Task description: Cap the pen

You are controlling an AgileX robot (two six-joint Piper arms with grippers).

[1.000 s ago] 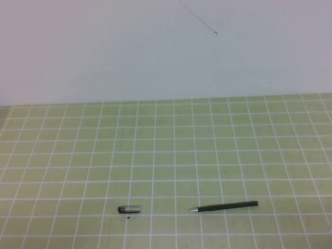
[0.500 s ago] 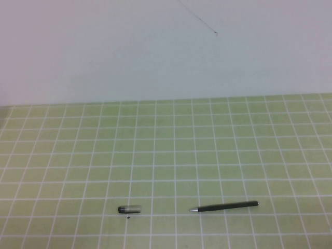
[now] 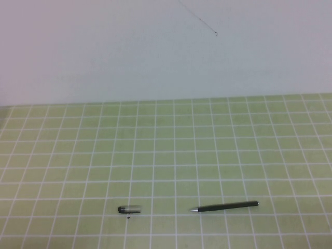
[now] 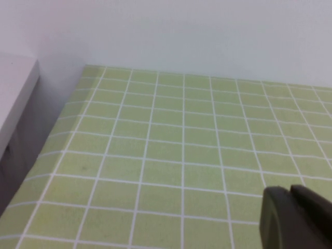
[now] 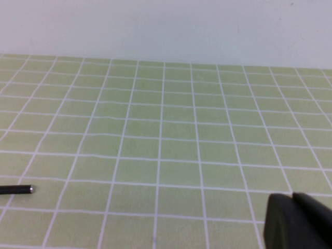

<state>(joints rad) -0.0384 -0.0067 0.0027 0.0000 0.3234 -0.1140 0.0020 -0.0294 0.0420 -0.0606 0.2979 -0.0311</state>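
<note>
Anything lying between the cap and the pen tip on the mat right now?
No. In the high view the stretch between the cap and the pen is bare green grid mat. The left gripper and right gripper show only in their wrist views.

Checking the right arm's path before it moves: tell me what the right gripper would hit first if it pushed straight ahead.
Probably only the green grid mat, then the white wall. The right gripper points past the pen, which lies off to the side. Depth is unclear.

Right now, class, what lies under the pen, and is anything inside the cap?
Under the pen is only the green grid mat. The cap lies apart, left of it; its inside cannot be made out. Left gripper and right gripper show only in wrist views.
</note>
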